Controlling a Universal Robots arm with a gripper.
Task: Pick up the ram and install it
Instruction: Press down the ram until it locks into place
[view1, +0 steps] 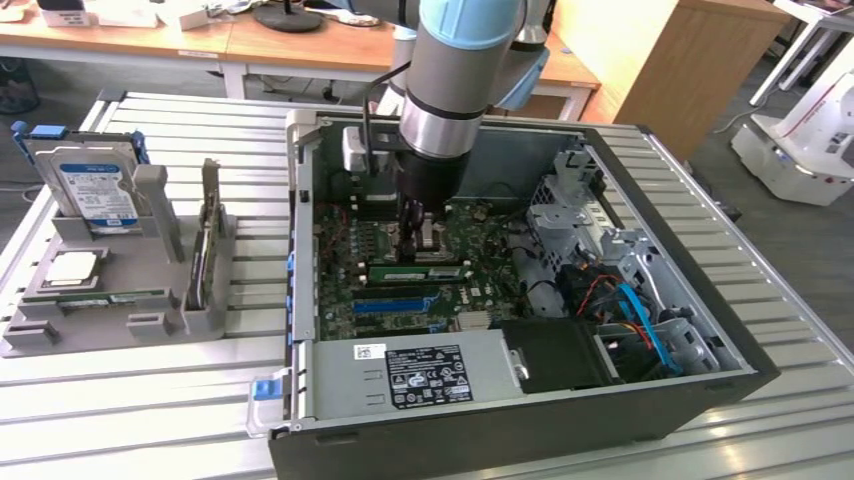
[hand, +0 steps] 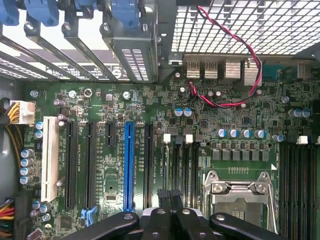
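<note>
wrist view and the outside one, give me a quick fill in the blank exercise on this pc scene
1. The gripper hangs inside the open computer ____.
2. Its fingers are ____.
3. In the wrist view, the longest coloured slot on the motherboard is ____.
4. On the grey holder, the hard drive stands ____.

Missing words: case; shut; blue; upright
</note>
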